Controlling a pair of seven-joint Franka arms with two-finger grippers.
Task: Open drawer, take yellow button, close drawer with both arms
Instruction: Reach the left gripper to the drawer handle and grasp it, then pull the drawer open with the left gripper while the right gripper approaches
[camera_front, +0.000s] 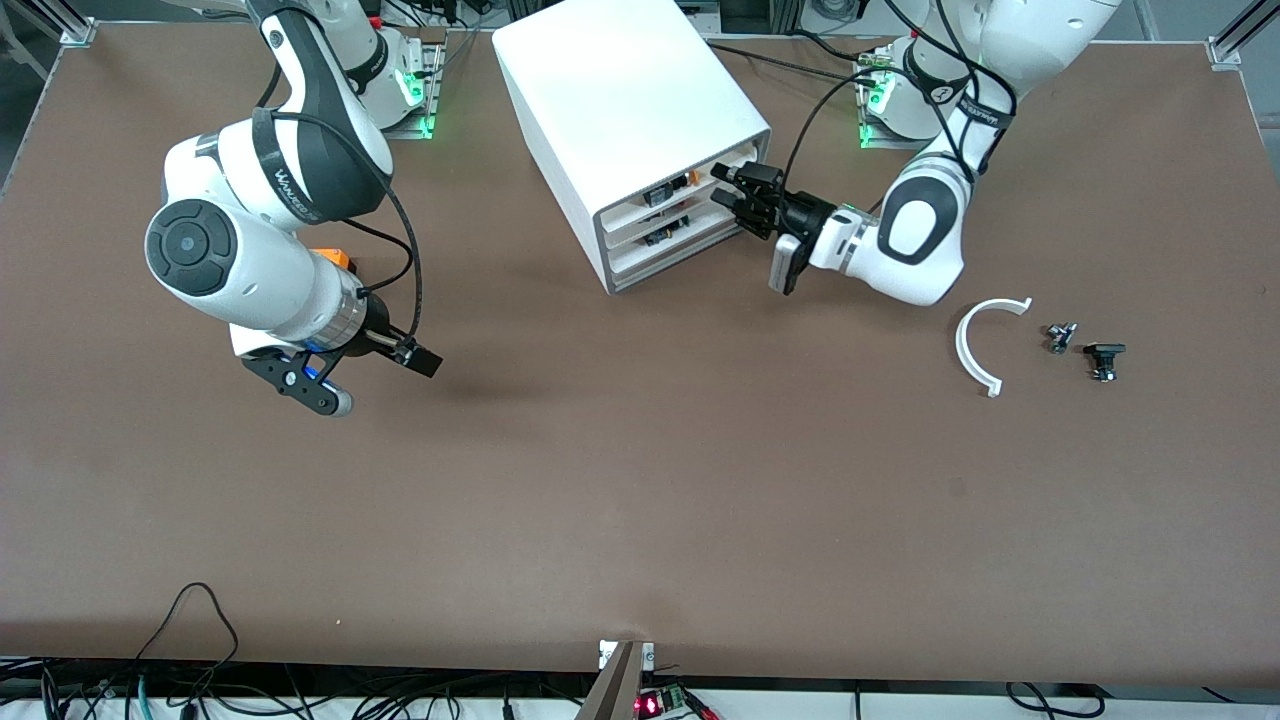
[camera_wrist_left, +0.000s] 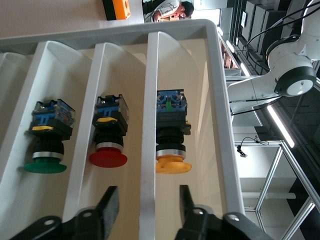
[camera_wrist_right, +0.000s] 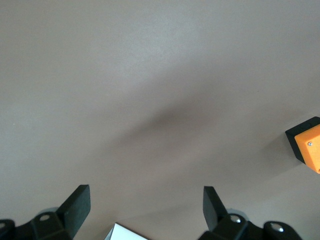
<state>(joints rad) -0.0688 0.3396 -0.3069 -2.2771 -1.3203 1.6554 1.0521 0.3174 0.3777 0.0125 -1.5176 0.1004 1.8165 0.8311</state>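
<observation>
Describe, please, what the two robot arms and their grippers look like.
Both arms are glossy white with dark grey-black bands carrying small white lettering, and black cables loop along them. The right arm has a round dark grey joint cap and a silver wrist ring. The left arm shows an oval dark patch. The left gripper and right gripper are black, two-fingered.

The right arm hides most of the orange cube (camera_front: 340, 259); small black parts (camera_front: 1085, 347) are too tiny to identify.

Readable only in the front view: faint white lettering on the black band of the right arm (camera_front: 300, 170), too small to spell out; similar lettering on the left arm (camera_front: 975, 110)
</observation>
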